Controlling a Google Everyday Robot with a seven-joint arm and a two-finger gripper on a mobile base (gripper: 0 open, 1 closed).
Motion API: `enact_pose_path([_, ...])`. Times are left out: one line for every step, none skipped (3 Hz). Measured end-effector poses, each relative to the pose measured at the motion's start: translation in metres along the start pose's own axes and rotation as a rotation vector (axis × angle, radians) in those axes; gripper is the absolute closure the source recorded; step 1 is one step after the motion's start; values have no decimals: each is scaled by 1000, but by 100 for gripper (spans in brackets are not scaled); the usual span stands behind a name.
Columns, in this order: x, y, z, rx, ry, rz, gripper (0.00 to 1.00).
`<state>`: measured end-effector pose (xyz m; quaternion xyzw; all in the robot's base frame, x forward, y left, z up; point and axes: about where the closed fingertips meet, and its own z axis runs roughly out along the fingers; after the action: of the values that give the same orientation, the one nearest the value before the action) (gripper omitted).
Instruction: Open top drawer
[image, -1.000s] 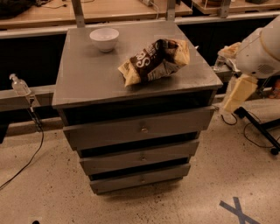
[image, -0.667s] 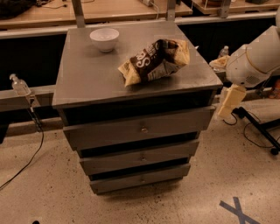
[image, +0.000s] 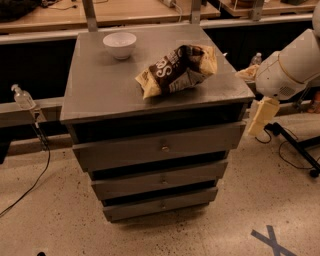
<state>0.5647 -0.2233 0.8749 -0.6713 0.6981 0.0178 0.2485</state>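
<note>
Top drawer (image: 120, 152) sits just under the near edge of the surface (image: 100, 95); the end effector (image: 262, 119) is off to the right.
Its knob (image: 165, 148) is mid-panel and untouched. The end effector hangs beside the near right corner with nothing visibly in its grasp; how far open it is, I cannot tell. A chip bag (image: 177, 70) lies right of centre, and a white bowl (image: 120, 44) stands near the far edge.

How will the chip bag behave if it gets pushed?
The chip bag looks crumpled and puffed, so it is probably light and floppy; a push would likely slide or crush it. It lies flat on the cabinet top, so tipping seems unlikely. The gripper hangs off to the side, clear of the bag.
</note>
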Motion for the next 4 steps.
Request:
enact_pose_path([-10,19,10,-2,-48,-83,0])
enact_pose_path([-11,47,52,46,-107,-199,0])
enact_pose_path([-10,55,95,111,-138,-275,0])
enact_pose_path([-3,54,139,176,-174,-318,0])
